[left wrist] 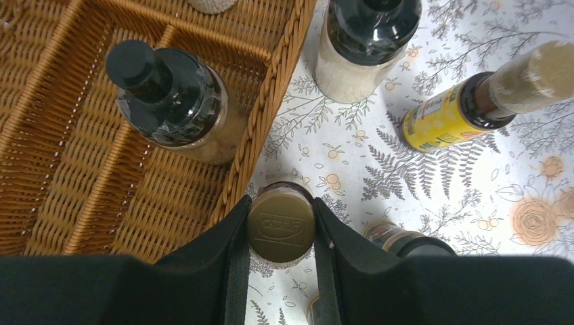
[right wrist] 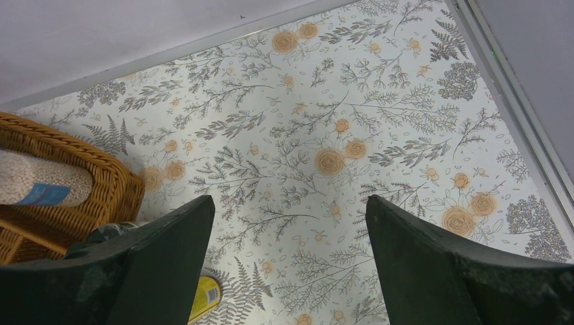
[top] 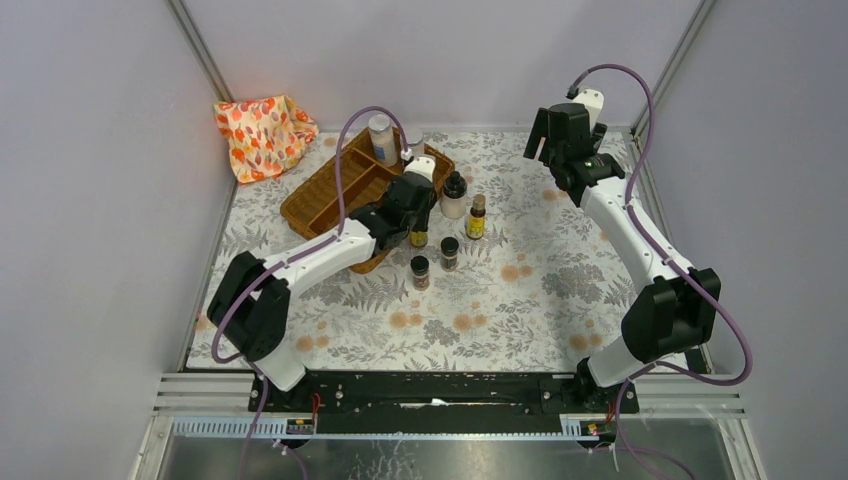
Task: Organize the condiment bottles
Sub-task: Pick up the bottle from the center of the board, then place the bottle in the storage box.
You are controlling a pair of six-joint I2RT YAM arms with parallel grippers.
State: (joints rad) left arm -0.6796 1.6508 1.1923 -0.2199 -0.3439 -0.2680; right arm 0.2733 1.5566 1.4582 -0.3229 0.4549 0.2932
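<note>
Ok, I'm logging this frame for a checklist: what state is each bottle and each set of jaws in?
Gold-capped bottle: upright, beside tray.
Black-capped jar: upright, in tray.
Second black-capped jar: upright, on table.
Yellow bottle: upright, on table.
Silver-lidded jar: upright, in tray.
Spice jar: upright, on table.
Other spice jar: upright, on table.
Left jaws: shut on gold-capped bottle.
Right jaws: open, empty.

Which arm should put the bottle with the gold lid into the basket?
Left. The left gripper grips the gold-lidded bottle right beside the wicker tray. The right gripper is open, empty, and farther off.
</note>
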